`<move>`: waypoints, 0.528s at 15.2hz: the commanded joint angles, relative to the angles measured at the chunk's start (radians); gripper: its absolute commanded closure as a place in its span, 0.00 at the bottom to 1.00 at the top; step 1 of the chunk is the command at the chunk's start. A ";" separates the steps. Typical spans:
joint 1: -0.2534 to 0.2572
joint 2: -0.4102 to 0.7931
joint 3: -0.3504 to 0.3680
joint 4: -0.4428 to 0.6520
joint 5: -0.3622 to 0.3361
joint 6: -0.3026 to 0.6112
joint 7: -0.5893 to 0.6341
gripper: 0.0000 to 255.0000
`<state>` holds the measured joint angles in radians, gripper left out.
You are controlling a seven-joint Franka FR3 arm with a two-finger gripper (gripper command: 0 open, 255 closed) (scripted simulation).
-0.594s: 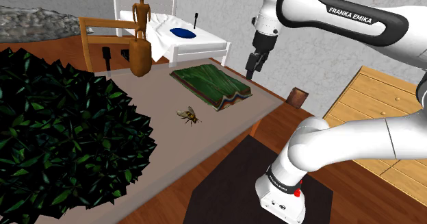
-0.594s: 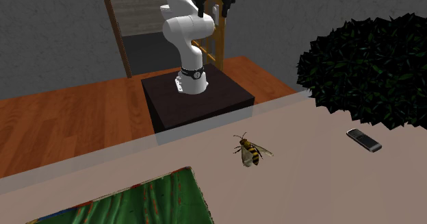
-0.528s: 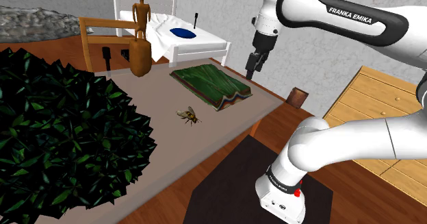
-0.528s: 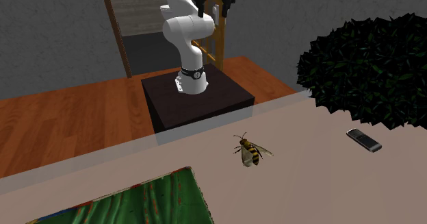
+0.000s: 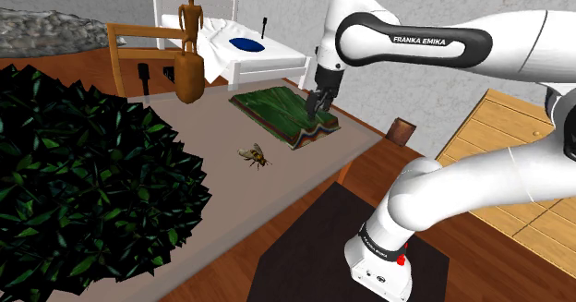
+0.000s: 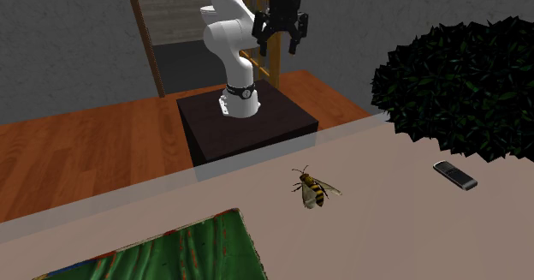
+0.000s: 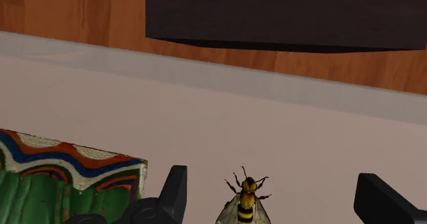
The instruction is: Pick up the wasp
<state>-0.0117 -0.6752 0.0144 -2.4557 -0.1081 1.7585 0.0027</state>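
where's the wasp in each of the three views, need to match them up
Shoulder view: wasp just left of centre, between the dark bush and the green block.
Second exterior view: wasp near the middle, right of the green block.
Wrist view: wasp between the open end effector's fingers, touching neither.
Shared landmark: the green block.
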 commanded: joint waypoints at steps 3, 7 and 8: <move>-0.009 0.104 0.007 -0.046 0.003 0.148 0.050 0.00; -0.018 0.236 0.015 -0.055 0.002 0.287 0.101 0.00; -0.021 0.272 0.017 -0.054 0.001 0.321 0.114 0.00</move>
<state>-0.0295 -0.4465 0.0292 -2.5180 -0.1060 2.0430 0.1029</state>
